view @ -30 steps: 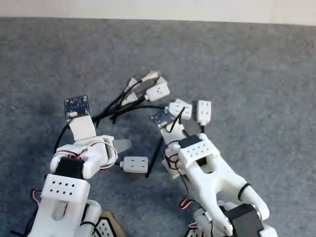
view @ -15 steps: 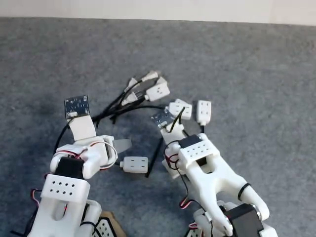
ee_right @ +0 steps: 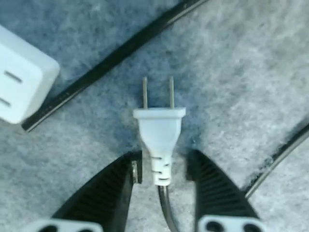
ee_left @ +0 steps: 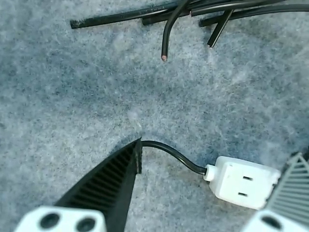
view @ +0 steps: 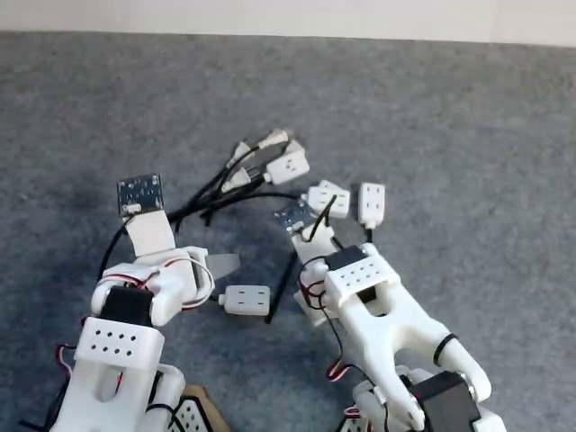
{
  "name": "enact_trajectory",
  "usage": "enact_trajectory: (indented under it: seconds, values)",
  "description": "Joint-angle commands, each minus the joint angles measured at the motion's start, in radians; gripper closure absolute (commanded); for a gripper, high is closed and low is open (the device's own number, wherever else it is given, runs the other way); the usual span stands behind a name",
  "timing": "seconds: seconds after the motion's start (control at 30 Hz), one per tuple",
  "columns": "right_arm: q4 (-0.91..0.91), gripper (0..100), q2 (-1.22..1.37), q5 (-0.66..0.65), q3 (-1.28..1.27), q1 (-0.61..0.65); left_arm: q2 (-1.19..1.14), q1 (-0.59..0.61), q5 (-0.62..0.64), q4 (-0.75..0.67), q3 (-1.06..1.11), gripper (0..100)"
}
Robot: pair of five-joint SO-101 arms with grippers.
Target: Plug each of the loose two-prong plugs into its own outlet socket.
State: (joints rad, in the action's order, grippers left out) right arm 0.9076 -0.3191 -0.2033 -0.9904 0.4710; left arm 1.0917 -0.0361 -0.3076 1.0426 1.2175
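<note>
We list a grey, felt-like desk (view: 468,135) that carries every item below.

We enter the left gripper (ee_left: 219,150) at the lower left of the high view, low over the desk, with its fingers wide apart. A white socket (ee_left: 241,181) lies flat between them, slots up. It sits just beside the grey finger (ee_left: 294,186) and apart from the black one. Its black lead (ee_left: 176,157) curves to the black finger's tip.

We enter the right gripper (ee_right: 164,164) with its fingers apart, one on each side of the tail of a white two-prong plug (ee_right: 159,128), and a narrow gap shows on both sides. The plug lies flat on the desk, prongs pointing away from the gripper. The right arm (view: 387,315) stretches from the lower right of the high view towards its centre.

We count three more sockets (view: 288,166) around the centre of the high view, and other plugs (view: 274,138) just above them. Black cables (view: 207,202) bunch left of centre.
</note>
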Motion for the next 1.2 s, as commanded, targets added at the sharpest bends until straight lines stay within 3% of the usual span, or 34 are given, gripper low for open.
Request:
enact_trajectory:
  seconds: [0.0,0.33,0.53,0.9,1.17]
  values:
    - [-0.012,81.4,-0.015,0.006,0.007,-0.004,0.004,0.002,0.003,-0.017,-0.004,57]
    - [-0.013,81.6,-0.015,0.006,0.007,-0.002,0.004,0.002,0.003,-0.017,-0.004,57]
    - [-0.053,98.5,-0.015,0.011,0.002,-0.004,0.004,0.002,0.003,-0.017,-0.004,57]
    - [-0.053,99.3,-0.018,0.009,0.008,-0.008,0.004,0.002,0.003,-0.017,-0.004,57]
    - [0.064,99.3,-0.358,-0.089,0.016,0.03,0.004,0.001,0.011,-0.034,-0.008,57]
